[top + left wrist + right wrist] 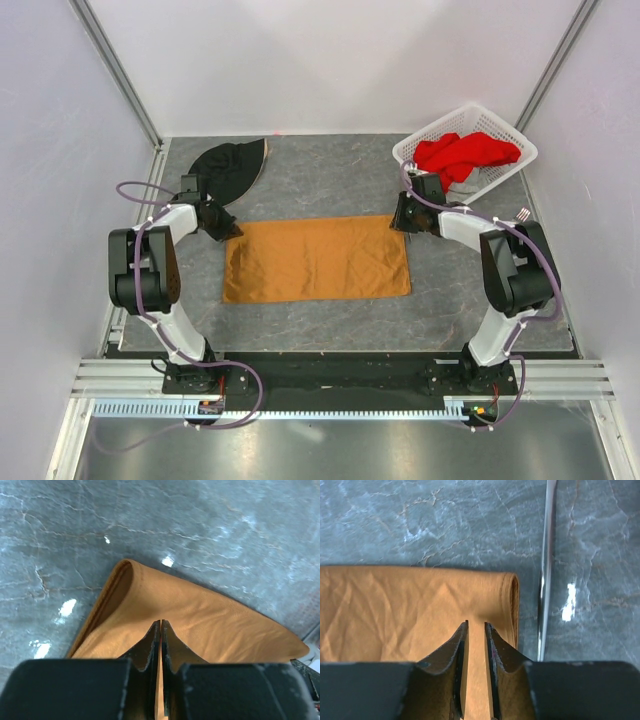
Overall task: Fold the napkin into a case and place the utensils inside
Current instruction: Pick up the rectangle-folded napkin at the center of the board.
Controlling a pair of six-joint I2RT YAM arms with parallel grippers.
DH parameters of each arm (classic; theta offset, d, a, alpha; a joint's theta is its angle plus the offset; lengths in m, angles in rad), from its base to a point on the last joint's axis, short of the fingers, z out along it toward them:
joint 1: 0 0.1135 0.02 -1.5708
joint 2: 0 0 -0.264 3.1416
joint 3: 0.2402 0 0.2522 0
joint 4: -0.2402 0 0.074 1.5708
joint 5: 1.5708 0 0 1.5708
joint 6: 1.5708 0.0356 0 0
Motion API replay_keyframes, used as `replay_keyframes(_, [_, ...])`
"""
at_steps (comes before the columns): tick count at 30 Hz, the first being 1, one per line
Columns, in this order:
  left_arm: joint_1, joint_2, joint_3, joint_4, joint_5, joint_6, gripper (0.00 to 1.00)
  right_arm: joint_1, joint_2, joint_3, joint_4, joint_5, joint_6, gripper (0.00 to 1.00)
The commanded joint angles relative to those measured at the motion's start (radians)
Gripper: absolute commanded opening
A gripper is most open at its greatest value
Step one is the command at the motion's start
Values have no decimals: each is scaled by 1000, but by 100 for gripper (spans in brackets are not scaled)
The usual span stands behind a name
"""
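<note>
White walls (330, 60) enclose the grey marbled table (330, 165); the left gripper (160, 623) hangs shut over the napkin (318, 260), and the right gripper (476, 625) hangs slightly parted over it.

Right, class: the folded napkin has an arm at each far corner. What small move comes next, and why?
Probably open both pairs of jaws to take hold of the far corners of the napkin before lifting. The left jaws are shut over the far left corner; the right jaws show a gap with cloth beneath, so a lift now would raise neither side.
</note>
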Motion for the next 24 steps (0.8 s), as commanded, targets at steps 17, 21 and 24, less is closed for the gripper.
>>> replay_keyframes(17, [46, 104, 91, 2, -52, 66, 7, 7, 140, 121, 44, 82, -62, 24])
replay_keyframes(21, [58, 124, 120, -22, -60, 89, 7, 9, 135, 137, 12, 98, -91, 25])
replay_keyframes(24, [-6, 3, 117, -20, -136, 141, 10, 15, 85, 157, -48, 98, -80, 38])
